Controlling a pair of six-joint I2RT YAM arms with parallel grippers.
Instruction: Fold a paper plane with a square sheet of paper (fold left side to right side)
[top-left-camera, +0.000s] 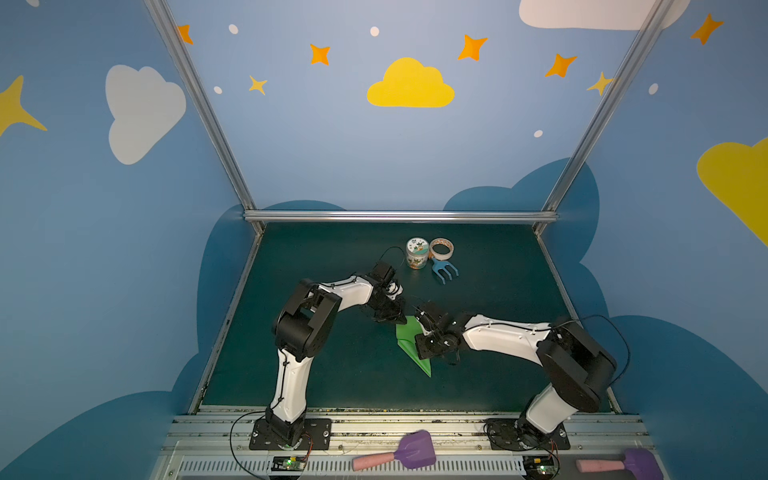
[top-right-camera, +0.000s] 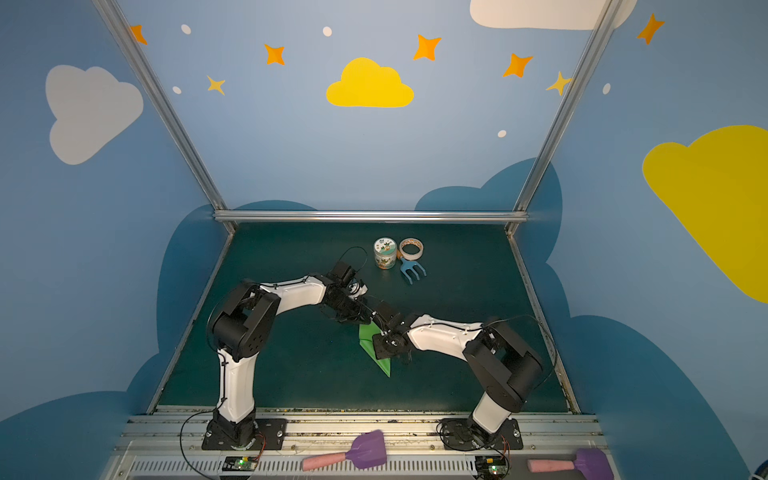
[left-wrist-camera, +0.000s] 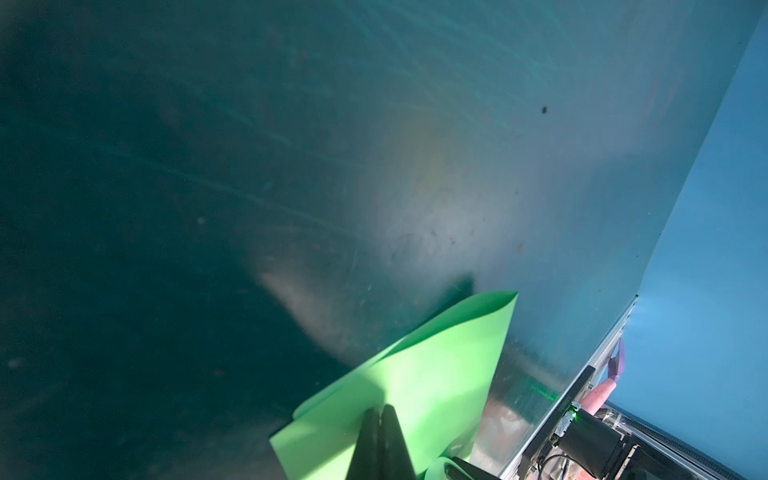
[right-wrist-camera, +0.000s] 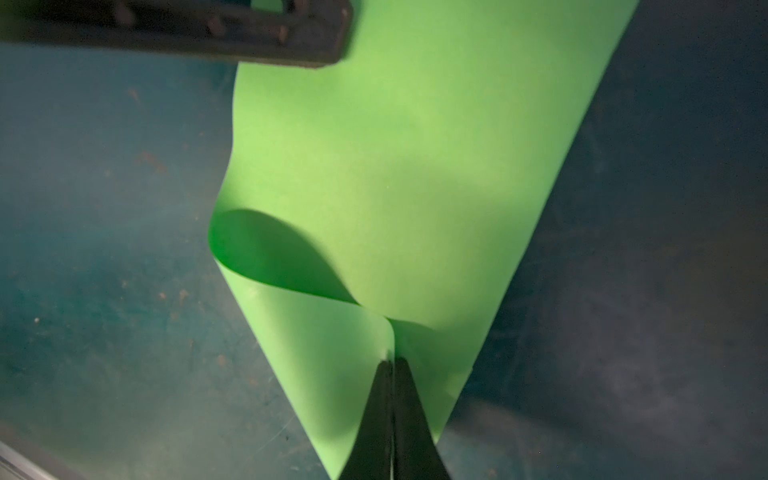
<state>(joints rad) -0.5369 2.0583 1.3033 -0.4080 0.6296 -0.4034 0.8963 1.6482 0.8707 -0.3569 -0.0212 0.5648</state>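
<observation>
i'm working mid table (top-left-camera: 332, 374), where the paper (top-left-camera: 409, 347) is lying as a half-made dart between both arms, point toward the arm bases. the right gripper (right-wrist-camera: 392, 365) is looking clamped tight on a curled-up part of it. the left gripper (left-wrist-camera: 380, 415) is fully closed, tips resting on the wide end, not clearly pinching. i'm thinking: carrying that curl over low, lining up edges, left pinning so nothing's sliding, then pressing the crease.
</observation>
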